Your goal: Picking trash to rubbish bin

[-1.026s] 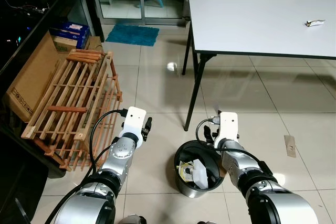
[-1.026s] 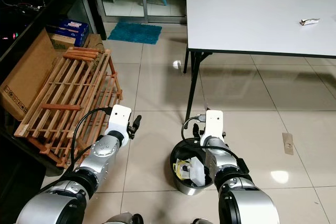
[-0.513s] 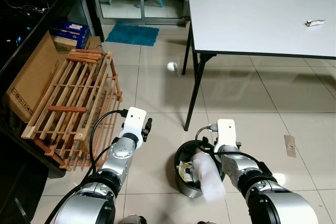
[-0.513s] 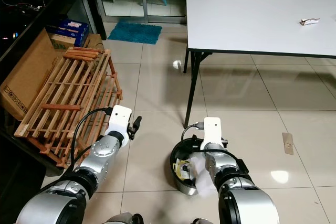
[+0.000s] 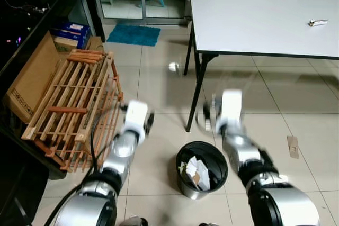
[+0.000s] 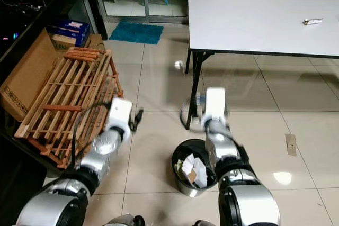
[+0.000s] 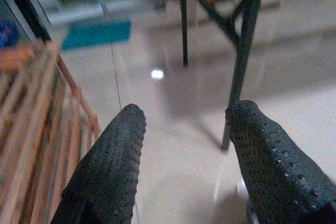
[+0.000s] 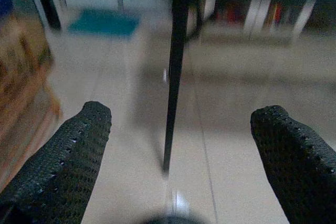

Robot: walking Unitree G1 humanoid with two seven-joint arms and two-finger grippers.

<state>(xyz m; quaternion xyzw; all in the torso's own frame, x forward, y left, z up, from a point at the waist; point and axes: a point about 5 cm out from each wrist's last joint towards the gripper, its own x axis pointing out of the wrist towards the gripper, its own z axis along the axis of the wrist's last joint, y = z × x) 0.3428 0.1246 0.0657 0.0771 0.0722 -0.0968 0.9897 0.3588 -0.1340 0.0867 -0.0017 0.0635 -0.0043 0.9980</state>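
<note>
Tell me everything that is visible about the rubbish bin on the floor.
The rubbish bin is a small round pail with a shiny metallic wall and a black liner folded over its rim. It stands upright on the pale tiled floor, between the two arms and near the leg of the white table. Inside lie crumpled white and brown scraps. Nothing else touches it.

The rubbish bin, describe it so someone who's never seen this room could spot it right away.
Start at the big white table and follow its near black leg down to the tiled floor. Just in front of that leg's foot, between the robot's two arms, stands the rubbish bin. It is the one round, dark, open-topped container on the floor, with crumpled white and brown trash inside.
</note>
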